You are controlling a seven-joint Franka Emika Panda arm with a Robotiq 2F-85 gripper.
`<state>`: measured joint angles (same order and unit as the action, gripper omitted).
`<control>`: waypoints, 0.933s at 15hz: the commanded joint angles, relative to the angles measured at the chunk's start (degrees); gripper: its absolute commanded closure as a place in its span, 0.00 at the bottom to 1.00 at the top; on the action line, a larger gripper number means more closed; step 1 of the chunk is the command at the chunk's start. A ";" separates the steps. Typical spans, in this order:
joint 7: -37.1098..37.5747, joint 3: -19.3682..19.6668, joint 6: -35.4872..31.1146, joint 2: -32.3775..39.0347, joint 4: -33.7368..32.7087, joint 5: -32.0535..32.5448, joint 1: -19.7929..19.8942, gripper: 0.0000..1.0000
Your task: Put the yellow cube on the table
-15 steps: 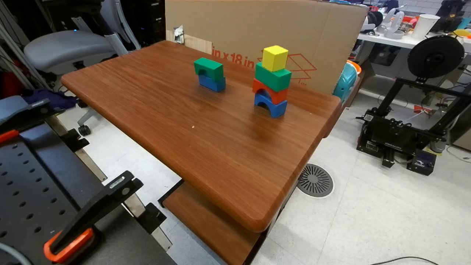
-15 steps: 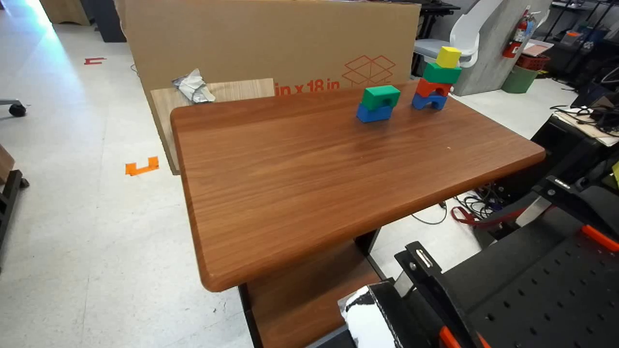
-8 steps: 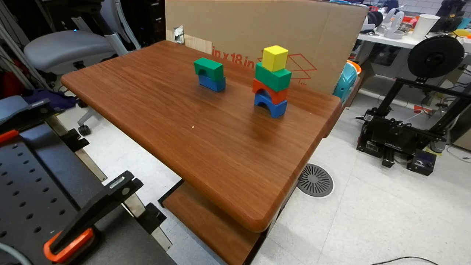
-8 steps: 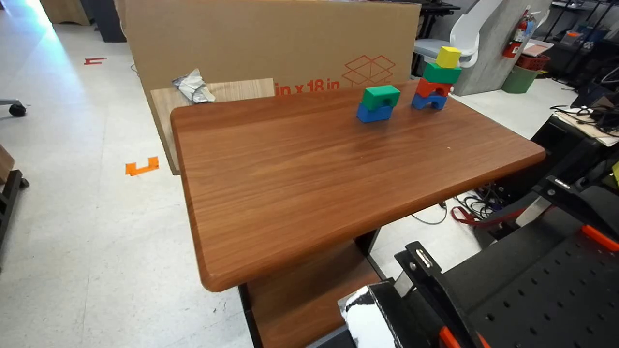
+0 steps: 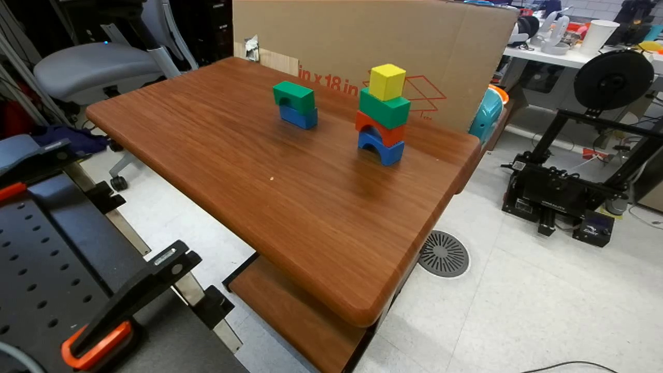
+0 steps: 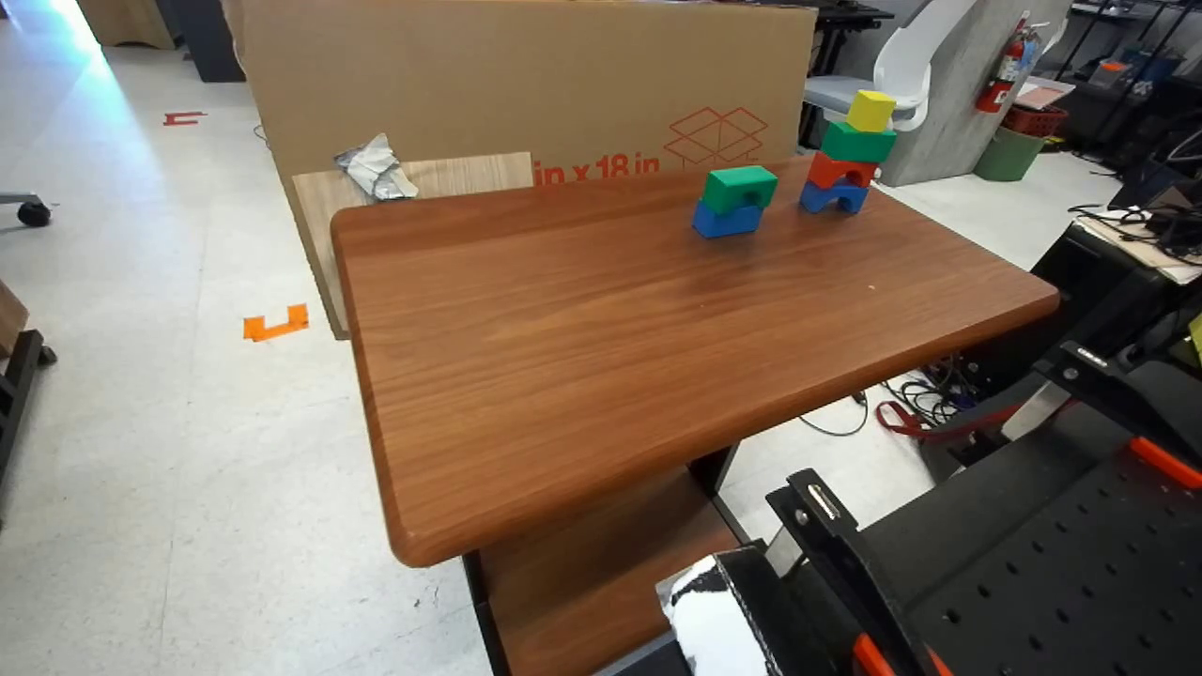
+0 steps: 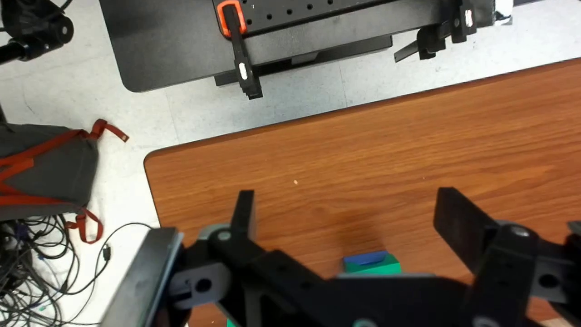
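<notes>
While jaws gape, wrist view perhaps hides cube [image 5: 387,83].

yellow cube [image 5: 387,83]: small, bright, plain faces. sits upright on green block [image 5: 384,109], up off tabletop [image 5: 290,207], twd far RH corner in both exterior views. tabletop itself reddish-brown w/ wood grain, rounded corners, only partly visible in wrist view tho

in the wrist view, the hand [image 7: 347,193] hides part of a green block [image 7: 376,266]. beside the hand, a green bit [image 7: 230,323] and the tabletop [image 7: 454,131] get cut off. a pale speck [image 7: 295,182] ahead of it is too tiny to tell.
</notes>
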<state>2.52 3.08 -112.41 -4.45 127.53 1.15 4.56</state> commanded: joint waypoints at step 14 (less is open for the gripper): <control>-5.09 3.42 -10.81 20.20 -14.32 -3.13 3.14 0.00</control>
<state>-1.81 6.77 -123.05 11.71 117.48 -0.34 7.14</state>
